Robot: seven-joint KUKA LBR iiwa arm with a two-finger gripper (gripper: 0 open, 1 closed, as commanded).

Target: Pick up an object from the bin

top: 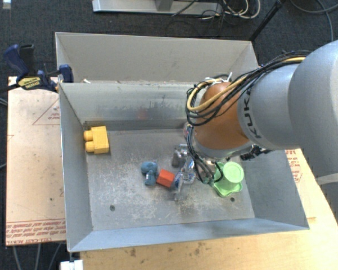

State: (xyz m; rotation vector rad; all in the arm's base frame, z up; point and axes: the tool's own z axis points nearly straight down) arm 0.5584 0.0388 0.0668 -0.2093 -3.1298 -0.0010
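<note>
Claw [180,180] low at bin [73,167] ctr, just right of red block [165,178]; blue piece [149,172] beside block's left. Claw spread or pinching: can't tell.

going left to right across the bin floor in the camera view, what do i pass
yellow block → blue piece → orange-red block → gripper → green piece

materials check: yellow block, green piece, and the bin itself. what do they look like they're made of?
Yellow block: likely moulded plastic; uniform saturated colour, rounded studs on its left side, soft sheen.
Green piece: probably plastic too; bright even green, smooth rounded shape, partly hidden by the arm.
Bin: sheet metal; dull grey, scuffed and speckled floor, flat folded walls.
</note>
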